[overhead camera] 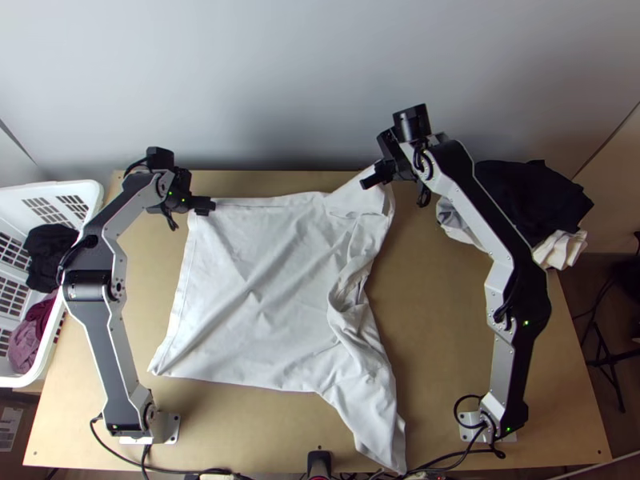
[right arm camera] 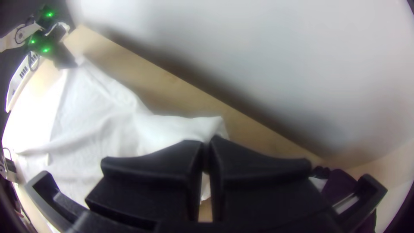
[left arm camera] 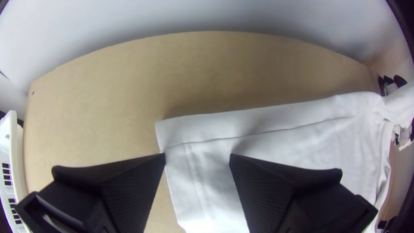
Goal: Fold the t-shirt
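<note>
White cloth: my shirt [overhead camera: 256, 296] lies in the middle of the table [overhead camera: 448, 376], mostly spread, its 11 o'clock part fairly flat, the 3 to 5 o'clock side bunched in ridges, with a loose tail toward 5.

At its 11 o'clock corner I have the left gripper [left arm camera: 198, 156] parted over the cloth, pinching nothing. At 1 o'clock the right gripper [right arm camera: 208, 140] is clenched on a raised bit of the shirt.

I judge I'm straightening the far edge before a fold. To do it well, I'd lower the left gripper squarely over that corner, take both layers if there are two, then pull gently and evenly toward 9 and 3. Tugging hard could slip the right grip or skew the ridges.

Farther out, the basket [overhead camera: 94, 210] sits at 9, the clothes [overhead camera: 532, 196] at 2.
</note>
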{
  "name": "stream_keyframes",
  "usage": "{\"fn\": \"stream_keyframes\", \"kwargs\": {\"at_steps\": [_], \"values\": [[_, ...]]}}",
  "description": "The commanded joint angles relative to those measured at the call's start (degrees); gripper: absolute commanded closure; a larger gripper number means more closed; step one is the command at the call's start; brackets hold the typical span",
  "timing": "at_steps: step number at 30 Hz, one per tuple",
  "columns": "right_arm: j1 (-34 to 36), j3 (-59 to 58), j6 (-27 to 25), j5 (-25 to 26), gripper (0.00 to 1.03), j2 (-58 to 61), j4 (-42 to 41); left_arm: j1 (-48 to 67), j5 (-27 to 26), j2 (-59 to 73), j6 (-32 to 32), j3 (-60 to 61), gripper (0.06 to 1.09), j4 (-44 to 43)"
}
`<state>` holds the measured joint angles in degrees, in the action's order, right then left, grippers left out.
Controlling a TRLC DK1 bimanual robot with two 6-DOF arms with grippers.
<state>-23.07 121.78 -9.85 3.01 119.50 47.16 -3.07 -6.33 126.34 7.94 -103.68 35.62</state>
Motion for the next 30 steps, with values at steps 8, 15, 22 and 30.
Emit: {"fn": "stream_keyframes", "kwargs": {"at_steps": [8,15,22,30], "values": [[-0.05,6.98,0.62,-0.02,1.00,-0.24,1.45,-0.36,0.88,2.33,-1.09,-3.20,1.06,-0.64],[0.75,9.18,1.32,-0.02,1.00,-2.08,1.18,-0.53,-1.49,-3.82,-2.76,-2.49,1.05,-0.20],[2.50,9.18,2.73,-0.02,1.00,-7.35,-2.07,-0.62,-4.40,-15.51,-4.61,0.49,1.05,-0.20],[3.65,9.80,3.61,-0.02,1.00,-13.77,-6.11,-1.59,-6.06,-29.14,-6.80,0.76,1.05,0.68]]}}
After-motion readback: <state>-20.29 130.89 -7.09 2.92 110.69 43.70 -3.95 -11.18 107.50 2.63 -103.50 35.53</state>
